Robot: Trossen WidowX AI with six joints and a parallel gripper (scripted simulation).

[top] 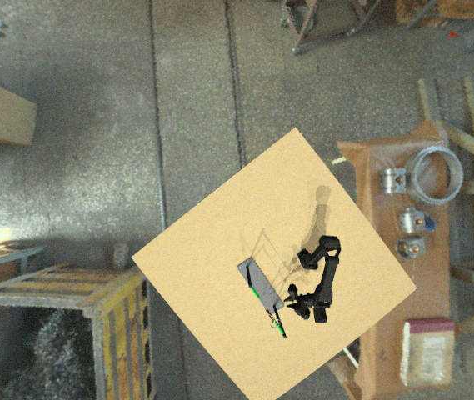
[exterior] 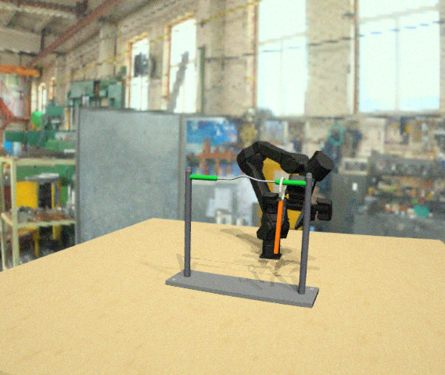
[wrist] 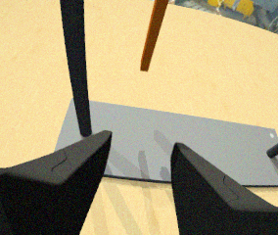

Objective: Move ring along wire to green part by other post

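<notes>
The ring (top: 275, 322) (exterior: 282, 194) hangs around the green part (exterior: 296, 183) of the wire next to the right post (exterior: 305, 233) in the exterior view. Its orange handle (exterior: 278, 226) (wrist: 154, 36) hangs below, slightly tilted. The other green part (exterior: 203, 177) (top: 255, 292) is beside the left post (exterior: 188, 226). The thin grey wire between them has a small bump. My gripper (wrist: 142, 145) is open and empty. In the wrist view the handle is beyond the fingertips, apart from them. In the exterior view the handle and post partly hide the gripper.
The posts stand on a grey base plate (top: 262, 282) (exterior: 242, 285) (wrist: 178, 132) on the wooden table top (top: 211, 245) (exterior: 93, 315). The arm (top: 327, 279) (exterior: 256, 169) reaches in from the side opposite the exterior view. One dark post (wrist: 77, 73) rises close beyond the left finger in the wrist view.
</notes>
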